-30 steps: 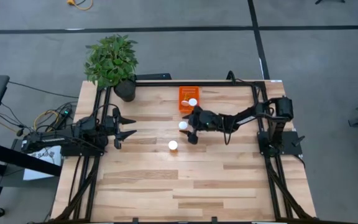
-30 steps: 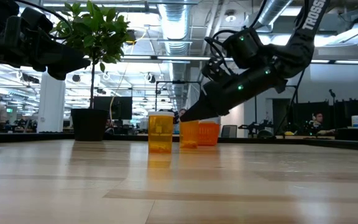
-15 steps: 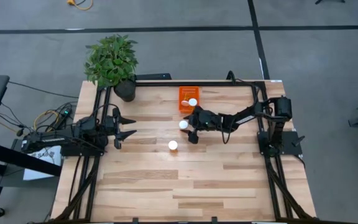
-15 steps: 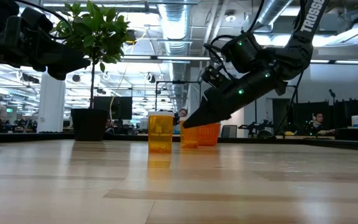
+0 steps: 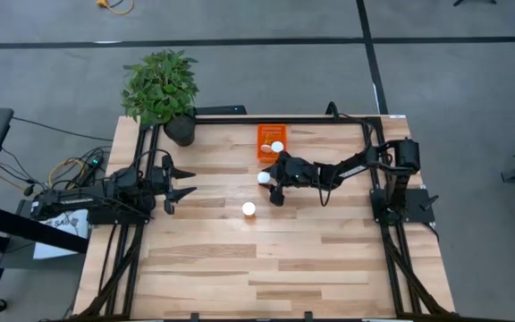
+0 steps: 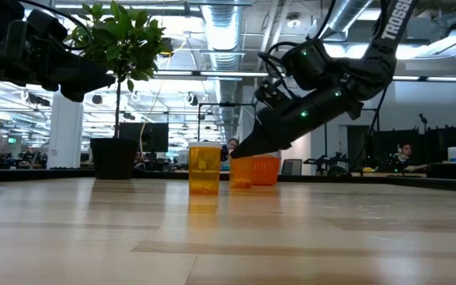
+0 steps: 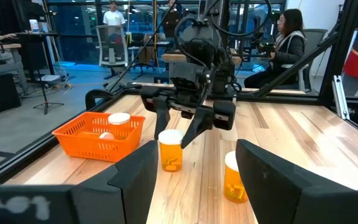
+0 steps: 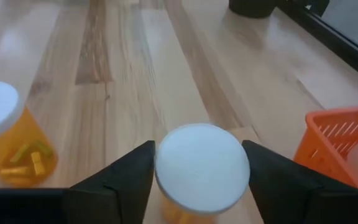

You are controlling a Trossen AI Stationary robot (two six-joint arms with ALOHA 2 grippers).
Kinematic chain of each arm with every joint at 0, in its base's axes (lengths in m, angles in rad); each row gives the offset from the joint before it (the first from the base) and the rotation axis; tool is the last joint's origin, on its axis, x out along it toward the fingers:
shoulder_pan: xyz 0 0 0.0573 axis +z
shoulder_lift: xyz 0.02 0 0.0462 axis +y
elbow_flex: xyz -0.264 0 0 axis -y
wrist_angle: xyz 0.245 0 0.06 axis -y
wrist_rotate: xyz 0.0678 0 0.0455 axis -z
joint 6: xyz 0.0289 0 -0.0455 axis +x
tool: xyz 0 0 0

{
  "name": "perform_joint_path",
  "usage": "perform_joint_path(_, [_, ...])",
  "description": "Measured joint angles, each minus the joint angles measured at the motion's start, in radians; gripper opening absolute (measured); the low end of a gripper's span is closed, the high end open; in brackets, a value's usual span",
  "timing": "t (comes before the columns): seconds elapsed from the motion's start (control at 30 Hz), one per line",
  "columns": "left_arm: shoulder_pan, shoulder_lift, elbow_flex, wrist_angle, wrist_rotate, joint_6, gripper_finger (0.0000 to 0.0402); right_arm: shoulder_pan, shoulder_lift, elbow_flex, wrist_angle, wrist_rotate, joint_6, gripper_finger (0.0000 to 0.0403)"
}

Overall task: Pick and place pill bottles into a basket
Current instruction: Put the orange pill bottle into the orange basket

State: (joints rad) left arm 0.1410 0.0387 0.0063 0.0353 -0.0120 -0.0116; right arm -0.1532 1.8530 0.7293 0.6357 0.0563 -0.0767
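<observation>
Two pill bottles stand upright on the table: one (image 5: pixel 263 178) just in front of the orange basket (image 5: pixel 270 134), one (image 5: pixel 249 208) nearer the table's middle. Two more white caps (image 5: pixel 277 147) show inside the basket. My right gripper (image 5: pixel 273 182) is closing, and its fingers stand on either side of the bottle by the basket, whose white cap (image 8: pixel 202 167) fills the gap in the right wrist view. My left gripper (image 5: pixel 186 180) is open and empty above the table's left side.
A potted plant (image 5: pixel 161 89) stands at the table's far left corner. In the left wrist view the basket (image 7: pixel 73 135) and both standing bottles (image 7: pixel 171 149) (image 7: pixel 235 177) show ahead. People sit in the room beyond the table.
My right gripper has edged a little toward the table's left, closer around the bottle by the basket. It dipped and rose slightly on the way. Both bottles on the table stand where they were.
</observation>
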Motion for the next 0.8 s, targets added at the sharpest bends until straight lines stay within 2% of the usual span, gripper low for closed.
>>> perform_joint_path(0.2, [0.0,0.0,0.0,0.0,0.0,0.0,0.0209,0.0,0.0,0.011,-0.002,-0.002,-0.001,0.0198])
perform_joint_path(0.47, [0.0,0.0,0.0,0.0,0.0,0.0,0.0209,-0.002,-0.004,0.012,-0.009,-0.002,-0.001,0.0222])
perform_joint_path(0.7, [0.0,0.0,0.0,0.0,0.0,0.0,0.0209,-0.02,-0.03,0.012,-0.011,-0.004,-0.002,0.0197])
perform_joint_path(0.8, [0.0,0.0,0.0,0.0,0.0,0.0,0.0209,-0.027,-0.049,0.012,-0.035,-0.005,-0.002,0.0199])
